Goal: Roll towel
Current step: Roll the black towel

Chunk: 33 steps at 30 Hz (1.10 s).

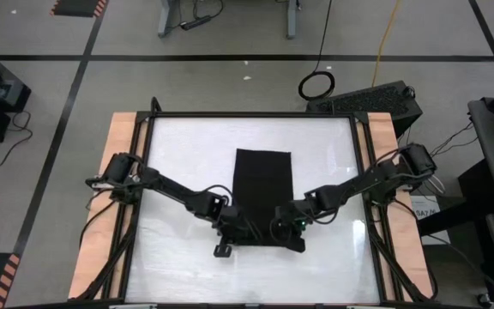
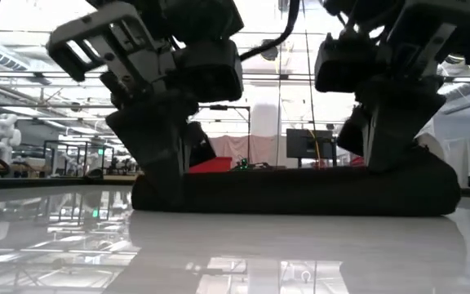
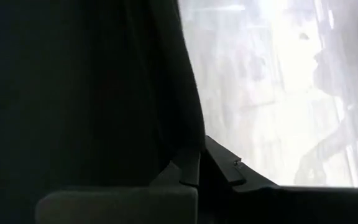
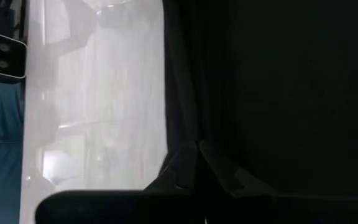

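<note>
The black towel (image 1: 264, 184) lies flat on the white tabletop (image 1: 178, 146), its long sides running from far to near. Its near end shows in the low view as a thick, low bundle (image 2: 300, 192) resting on the table. My left gripper (image 1: 230, 230) is shut on the near left corner, and it also shows in the low view (image 2: 157, 167). My right gripper (image 1: 292, 227) is shut on the near right corner, and it also shows in the low view (image 2: 390, 155). No white tag is visible. My left gripper pinches the towel at its near left corner, by the left side edge (image 3: 188, 140), between two fingers. The fingers point down from above. One layer or several, I cannot tell. The corner stays low on the table. My right gripper pinches the towel at its near right corner, by the right side edge (image 4: 188, 134), between two fingers. The fingers point down from above. The number of layers does not show. The corner stays low on the table.
Bare white tabletop lies to the left (image 1: 178, 172) and right (image 1: 328, 163) of the towel and in front of it. A black frame and wooden side rails (image 1: 114, 172) border the table. The room beyond holds cables and equipment.
</note>
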Each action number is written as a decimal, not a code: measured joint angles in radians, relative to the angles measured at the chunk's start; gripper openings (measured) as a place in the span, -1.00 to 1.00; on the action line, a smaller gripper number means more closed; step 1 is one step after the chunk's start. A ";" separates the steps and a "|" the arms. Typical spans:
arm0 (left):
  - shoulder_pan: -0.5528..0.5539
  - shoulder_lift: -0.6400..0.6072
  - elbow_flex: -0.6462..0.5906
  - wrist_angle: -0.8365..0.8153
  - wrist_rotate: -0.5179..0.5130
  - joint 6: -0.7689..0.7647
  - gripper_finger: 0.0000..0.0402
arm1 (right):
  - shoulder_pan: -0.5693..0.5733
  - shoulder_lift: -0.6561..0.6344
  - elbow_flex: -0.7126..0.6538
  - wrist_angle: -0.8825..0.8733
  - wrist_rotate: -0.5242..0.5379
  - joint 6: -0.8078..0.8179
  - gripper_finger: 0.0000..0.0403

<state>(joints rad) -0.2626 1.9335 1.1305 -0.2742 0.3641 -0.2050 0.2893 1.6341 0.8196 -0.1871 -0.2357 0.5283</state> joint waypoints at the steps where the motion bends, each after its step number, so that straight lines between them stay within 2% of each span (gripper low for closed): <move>1: 0.007 0.000 0.000 -0.002 0.000 0.000 -0.98 | -0.005 0.000 -0.012 0.002 -0.013 0.002 -1.00; 6: 0.034 0.000 -0.003 -0.034 0.058 -0.002 -0.99 | -0.007 0.000 -0.059 -0.019 -0.037 0.001 -0.85; 11: 0.038 0.001 -0.003 -0.034 0.072 -0.002 -0.99 | -0.003 -0.010 -0.058 -0.005 -0.035 -0.050 -0.52; 15: 0.039 0.001 -0.003 -0.030 0.070 -0.013 -0.99 | 0.007 -0.072 -0.059 -0.002 -0.017 -0.136 -0.31; 19: 0.040 0.001 -0.003 -0.028 0.073 -0.019 -0.99 | 0.078 -0.156 -0.059 -0.007 0.079 -0.282 -0.26; 23: 0.045 0.001 -0.002 -0.026 0.075 -0.024 -0.99 | 0.186 -0.189 -0.058 -0.007 0.237 -0.429 -0.25; 28: 0.064 0.001 -0.004 -0.020 0.086 -0.026 -0.99 | 0.292 -0.106 -0.058 0.069 0.338 -0.480 -0.21; 33: 0.078 0.001 -0.008 -0.020 0.104 -0.037 -0.99 | 0.349 -0.012 -0.058 0.107 0.486 -0.446 0.09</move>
<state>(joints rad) -0.1849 1.9343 1.1225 -0.2944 0.4683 -0.2417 0.6387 1.6223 0.7620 -0.0798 0.2507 0.0825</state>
